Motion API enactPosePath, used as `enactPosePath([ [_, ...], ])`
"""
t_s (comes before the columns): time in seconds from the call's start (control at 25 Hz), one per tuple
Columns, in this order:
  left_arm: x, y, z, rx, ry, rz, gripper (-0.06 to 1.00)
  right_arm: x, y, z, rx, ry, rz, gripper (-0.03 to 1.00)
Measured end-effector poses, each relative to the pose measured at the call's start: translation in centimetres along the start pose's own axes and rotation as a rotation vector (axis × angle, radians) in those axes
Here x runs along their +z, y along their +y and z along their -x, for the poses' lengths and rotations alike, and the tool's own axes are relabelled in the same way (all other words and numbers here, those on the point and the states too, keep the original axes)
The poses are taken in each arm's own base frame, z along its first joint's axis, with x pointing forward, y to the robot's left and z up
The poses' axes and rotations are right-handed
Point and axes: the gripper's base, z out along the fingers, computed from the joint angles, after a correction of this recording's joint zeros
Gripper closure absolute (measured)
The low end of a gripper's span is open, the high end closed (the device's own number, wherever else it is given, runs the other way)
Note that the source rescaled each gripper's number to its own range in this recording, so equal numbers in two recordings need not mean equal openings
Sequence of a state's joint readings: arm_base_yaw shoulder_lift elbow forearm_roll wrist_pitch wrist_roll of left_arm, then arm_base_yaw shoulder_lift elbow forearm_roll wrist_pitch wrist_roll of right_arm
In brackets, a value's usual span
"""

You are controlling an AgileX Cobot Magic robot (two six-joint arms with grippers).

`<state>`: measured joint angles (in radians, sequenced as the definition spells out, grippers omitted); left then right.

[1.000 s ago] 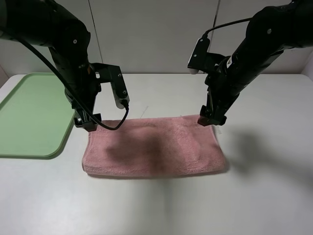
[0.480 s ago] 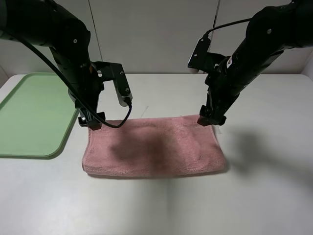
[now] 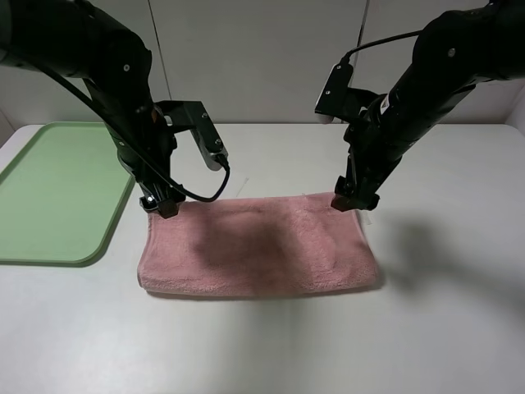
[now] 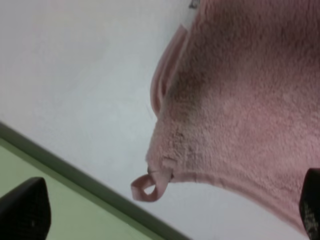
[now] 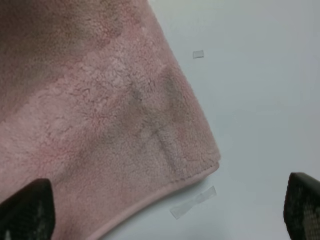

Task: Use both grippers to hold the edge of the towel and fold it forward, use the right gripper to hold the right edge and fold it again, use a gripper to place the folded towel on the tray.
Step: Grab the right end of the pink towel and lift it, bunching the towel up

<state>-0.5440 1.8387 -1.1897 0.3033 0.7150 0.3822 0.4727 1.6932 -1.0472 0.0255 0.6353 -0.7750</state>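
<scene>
Both my grippers hang open over the far corners of the pink towel (image 3: 258, 246), holding nothing. The left gripper (image 3: 160, 205) has its jaws spread wide above the corner with the little hanging loop (image 4: 147, 185). The right gripper (image 3: 349, 201) has its jaws just as wide above the far right corner. The towel lies flat on the table (image 3: 443, 320), under and in front of both. Its left edge shows two layers, so I judge the forward fold done and the sideways fold mine to start with the right. To do it well I should bring the right jaws down astride the right edge and catch both layers together. Then I lift only enough to clear the pile and carry the edge across toward my left jaws, which should get out of the path. Beyond my right jaws there is open table with scraps of tape (image 5: 192, 202). Beside my left jaws the rim of the green tray (image 3: 49, 197) lies close to the towel's corner.
</scene>
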Motion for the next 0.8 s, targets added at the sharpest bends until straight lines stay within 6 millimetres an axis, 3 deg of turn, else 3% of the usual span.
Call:
enactPosePath([
  [0.28,-0.1,-0.2,-0.5,-0.006,0.052,-0.019,-0.05,0.0,0.0,0.0,0.0,0.0,0.0,-0.03],
  [0.44,-1.1,-0.2,-0.9,-0.132,0.069,-0.023,-0.05,0.0,0.0,0.0,0.001,0.0,0.0,-0.03],
  [0.8,-6.5,0.0,-3.3,-0.357,0.082,0.007,-0.05,0.0,0.0,0.0,0.001,0.0,0.0,-0.03],
])
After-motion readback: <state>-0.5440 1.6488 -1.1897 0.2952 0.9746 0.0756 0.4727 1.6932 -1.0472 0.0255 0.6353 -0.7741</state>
